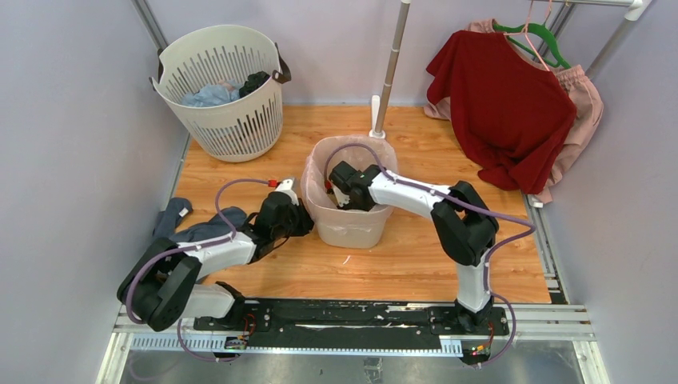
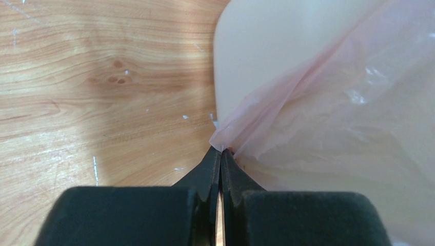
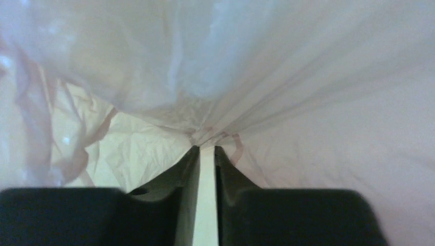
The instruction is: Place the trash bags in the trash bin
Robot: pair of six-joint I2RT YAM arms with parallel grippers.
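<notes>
left hand [image 2: 220,152] pinched shut on trash bag [image 2: 333,118] at 9 o'clock wall of trash bin [image 2: 267,46], right hand [image 3: 205,149] slightly open inside: if it nips too, opposed pulls may tear the bag.

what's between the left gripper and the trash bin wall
Only the pink trash bag: the left gripper pinches a fold of it beside the outer wall of the trash bin, as the left wrist view shows.
</notes>
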